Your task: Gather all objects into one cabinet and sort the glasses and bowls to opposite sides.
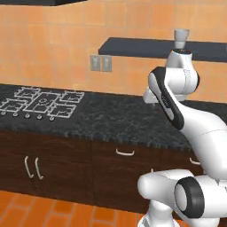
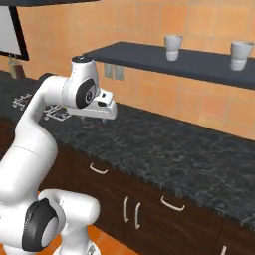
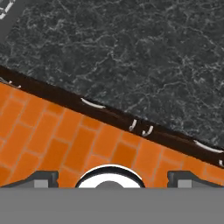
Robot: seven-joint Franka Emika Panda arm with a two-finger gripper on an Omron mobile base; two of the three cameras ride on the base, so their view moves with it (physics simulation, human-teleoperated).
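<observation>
My gripper (image 3: 113,177) hangs over the front edge of the black speckled counter (image 3: 131,52) and points down at it. Its two dark fingertips (image 3: 43,176) stand far apart with nothing between them, so it is open. In the right base view the white hand (image 2: 103,109) hovers well above the counter (image 2: 164,149), left of middle. The glasses and the bowls are out of view.
A dark wall shelf (image 2: 149,59) carries two pale cups (image 2: 173,47) (image 2: 240,55); one cup (image 1: 181,37) shows in the left base view. A gas hob (image 1: 42,102) lies at the counter's left. Brown drawer fronts (image 1: 124,164) and an orange tiled floor (image 3: 52,140) lie below.
</observation>
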